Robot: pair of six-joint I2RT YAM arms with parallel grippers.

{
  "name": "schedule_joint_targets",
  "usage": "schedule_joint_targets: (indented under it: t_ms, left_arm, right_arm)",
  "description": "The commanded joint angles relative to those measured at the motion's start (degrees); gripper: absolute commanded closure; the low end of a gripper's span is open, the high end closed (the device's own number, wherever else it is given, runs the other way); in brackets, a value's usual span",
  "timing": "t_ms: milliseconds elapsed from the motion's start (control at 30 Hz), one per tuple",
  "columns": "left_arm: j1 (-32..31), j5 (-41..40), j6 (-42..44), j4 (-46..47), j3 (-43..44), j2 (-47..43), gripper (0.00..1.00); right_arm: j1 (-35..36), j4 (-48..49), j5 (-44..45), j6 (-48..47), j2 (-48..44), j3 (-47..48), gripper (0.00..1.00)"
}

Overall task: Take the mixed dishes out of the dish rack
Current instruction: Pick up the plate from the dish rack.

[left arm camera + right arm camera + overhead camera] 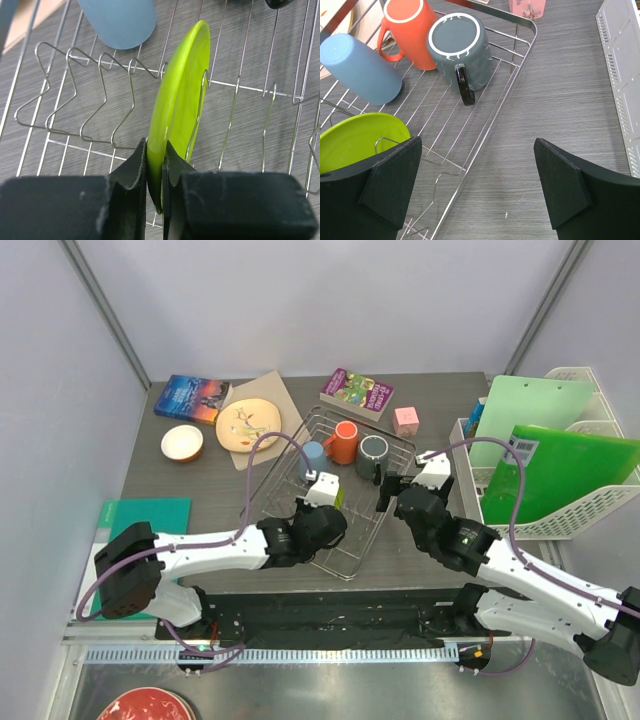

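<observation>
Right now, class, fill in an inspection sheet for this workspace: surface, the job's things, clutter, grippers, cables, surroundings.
Surface: dark wood-grain table, no spill seen.
Job's things: dish rack holds light blue mug, orange mug, dark grey mug and lime green plate on edge; beige plate and small white bowl sit on the table, left of it.
Clutter: blue book, purple book, pink cube, teal mat, white basket with green folders.
Grippers: left gripper shut on the lime green plate's rim; right gripper open, empty.
Cables: purple cable loops above each arm.
Surroundings: pale walls; red bowl below the near edge.
</observation>
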Motion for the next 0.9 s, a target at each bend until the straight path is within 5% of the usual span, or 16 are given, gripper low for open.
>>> schedule_joint_targets:
  t_ms: [0, 267, 600, 733, 867]
  left_arm:
    - [-3.2, -10.8, 0.3, 2.2, 0.7, -0.3, 1.0]
    - [-8.8, -22.6, 0.8, -0.7, 4.2, -0.8, 1.0]
    - [-7.2, -22.1, -1.9, -3.4, 7.7, -13.8, 1.0]
    - [1.9, -14.0, -3.4, -2.0, 8.7, -19.0, 1.0]
    - [23.6, 1.5, -11.4, -1.5, 10.7, -18.4, 1.0]
  right_arm:
    - [-0.1, 2.2, 1.0, 0.3, 1.3, 0.7, 0.02]
    - [-0.1, 2.3, 1.2, 0.3, 1.2, 0.7, 0.02]
    - [-0.1, 1.9, -1.0, 1.3, -0.8, 2.2, 0.02]
    - [-0.1, 2.2, -3.5, 3.2, -1.3, 2.0, 0.02]
    - [-0.2, 3.4, -4.2, 2.8, -1.0, 1.1, 0.01]
